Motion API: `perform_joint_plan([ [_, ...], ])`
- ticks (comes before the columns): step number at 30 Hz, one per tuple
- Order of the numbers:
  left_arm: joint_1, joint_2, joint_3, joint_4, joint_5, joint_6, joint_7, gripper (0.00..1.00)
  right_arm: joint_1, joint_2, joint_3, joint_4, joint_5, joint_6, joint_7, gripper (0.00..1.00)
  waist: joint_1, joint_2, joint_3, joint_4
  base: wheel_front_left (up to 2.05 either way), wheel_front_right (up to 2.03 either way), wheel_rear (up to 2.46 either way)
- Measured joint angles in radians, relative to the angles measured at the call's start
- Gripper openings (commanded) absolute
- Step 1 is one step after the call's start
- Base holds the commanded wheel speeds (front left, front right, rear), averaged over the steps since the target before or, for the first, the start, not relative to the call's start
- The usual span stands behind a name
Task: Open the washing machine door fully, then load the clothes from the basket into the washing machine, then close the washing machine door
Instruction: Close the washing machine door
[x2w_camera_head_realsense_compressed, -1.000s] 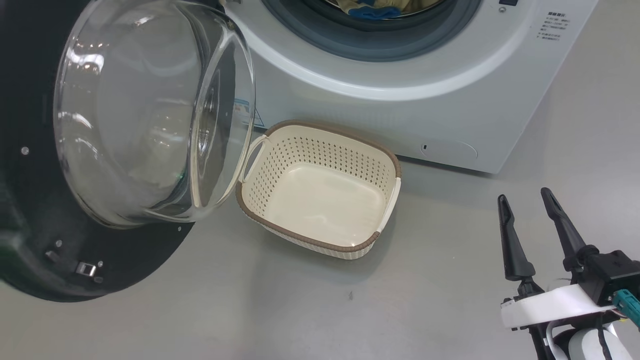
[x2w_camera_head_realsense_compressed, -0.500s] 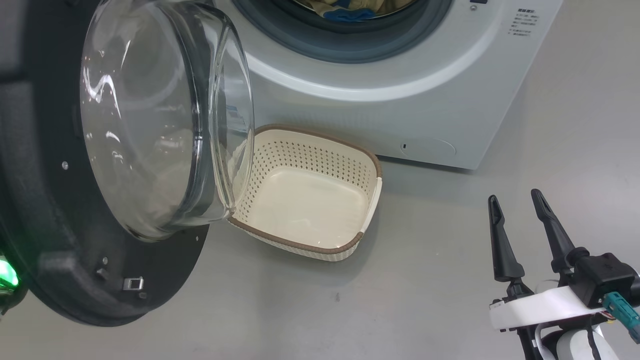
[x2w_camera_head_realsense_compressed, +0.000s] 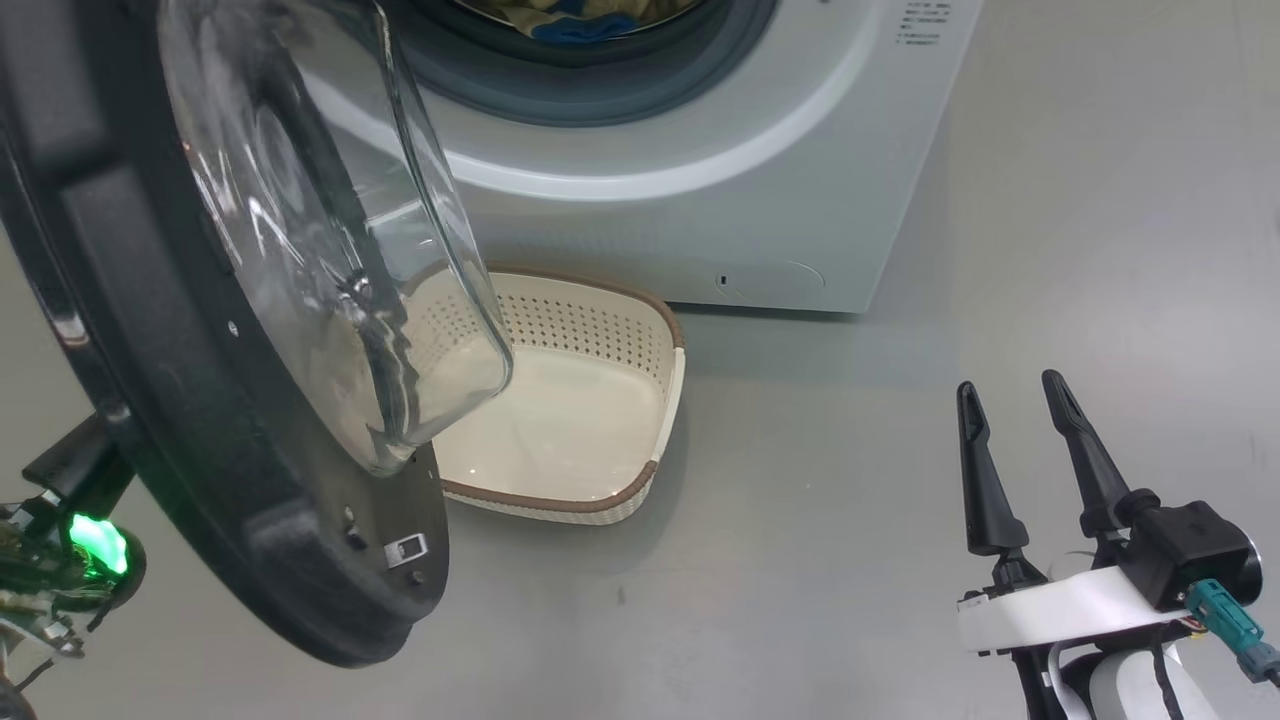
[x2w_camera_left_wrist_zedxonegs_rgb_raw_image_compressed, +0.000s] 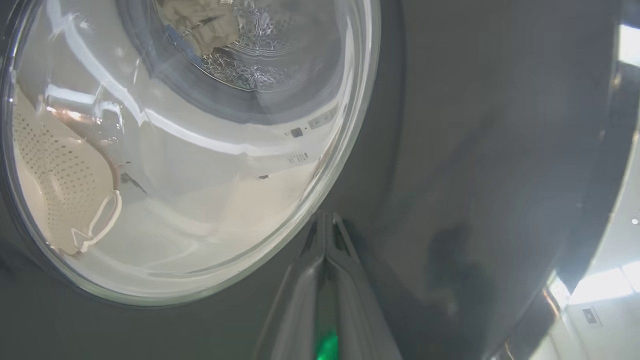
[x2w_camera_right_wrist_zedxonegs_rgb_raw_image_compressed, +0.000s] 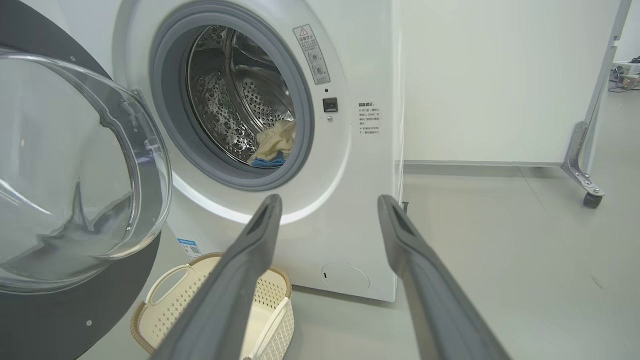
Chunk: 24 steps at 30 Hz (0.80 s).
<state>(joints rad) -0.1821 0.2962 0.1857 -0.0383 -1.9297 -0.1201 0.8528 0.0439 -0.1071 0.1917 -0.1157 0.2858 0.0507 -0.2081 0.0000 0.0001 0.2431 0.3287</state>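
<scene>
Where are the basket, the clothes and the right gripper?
basket (x2w_camera_head_realsense_compressed: 570, 430): head view, bare inner floor.
clothes (x2w_camera_right_wrist_zedxonegs_rgb_raw_image_compressed: 277, 141): right wrist view, cream part of the fabric.
right gripper (x2w_camera_head_realsense_compressed: 1008, 382): head view, midway between the fingertips.

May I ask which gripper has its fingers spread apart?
The right gripper, fingers apart above the floor; the left gripper's fingers are together at the washing machine door.

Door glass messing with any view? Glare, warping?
Head view: door glass warps the basket behind it, streaky highlights. Left wrist view: glass bends the basket, white reflection bands across it, bright glare bottom right. Right wrist view: clothes crisp in the drum.
</scene>
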Motion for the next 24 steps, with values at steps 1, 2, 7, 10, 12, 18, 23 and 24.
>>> perform_joint_plan([
  [1,0.000,-0.002,-0.001,-0.006,0.000,0.000,0.001,0.00,-0.003,0.003,0.003,0.001,0.001,0.000,0.000,1.00,0.0000,0.0000,0.001,-0.010,0.00,0.00,0.00],
  [2,0.000,-0.005,-0.005,-0.009,0.000,0.000,0.003,0.00,-0.007,0.006,0.004,0.004,0.002,0.001,0.000,1.00,0.0000,0.0000,0.002,-0.020,0.00,0.00,0.00],
  [7,0.000,-0.018,-0.026,-0.015,0.000,0.000,0.006,0.00,-0.019,0.011,0.007,0.013,0.005,0.001,-0.009,1.00,0.0000,0.0000,0.006,-0.064,0.00,0.00,0.00],
  [10,-0.001,-0.027,-0.034,-0.022,0.003,0.000,0.004,0.00,-0.021,0.013,0.009,0.019,0.009,0.001,-0.011,1.00,0.0000,0.0000,0.010,-0.099,0.00,0.00,0.00],
  [12,-0.002,-0.030,-0.037,-0.028,0.005,0.000,-0.002,0.00,-0.022,0.015,0.012,0.021,0.013,0.001,-0.018,1.00,0.0000,0.0000,0.012,-0.123,0.00,0.00,0.00],
  [18,-0.021,-0.039,-0.053,-0.035,0.027,0.000,-0.028,0.00,-0.039,0.021,0.012,0.023,0.015,0.000,-0.019,1.00,0.0000,0.0000,0.026,-0.198,0.00,0.00,0.00],
  [23,-0.079,-0.064,-0.053,-0.032,0.039,0.002,-0.067,0.00,-0.051,0.030,0.005,0.022,0.022,-0.001,-0.028,1.00,0.0000,0.0000,0.048,-0.259,0.00,0.00,0.00],
  [24,-0.095,-0.068,-0.054,-0.031,0.040,0.005,-0.075,0.00,-0.059,0.031,0.005,0.020,0.022,-0.001,-0.028,1.00,0.0000,0.0000,0.054,-0.270,0.00,0.00,0.00],
])
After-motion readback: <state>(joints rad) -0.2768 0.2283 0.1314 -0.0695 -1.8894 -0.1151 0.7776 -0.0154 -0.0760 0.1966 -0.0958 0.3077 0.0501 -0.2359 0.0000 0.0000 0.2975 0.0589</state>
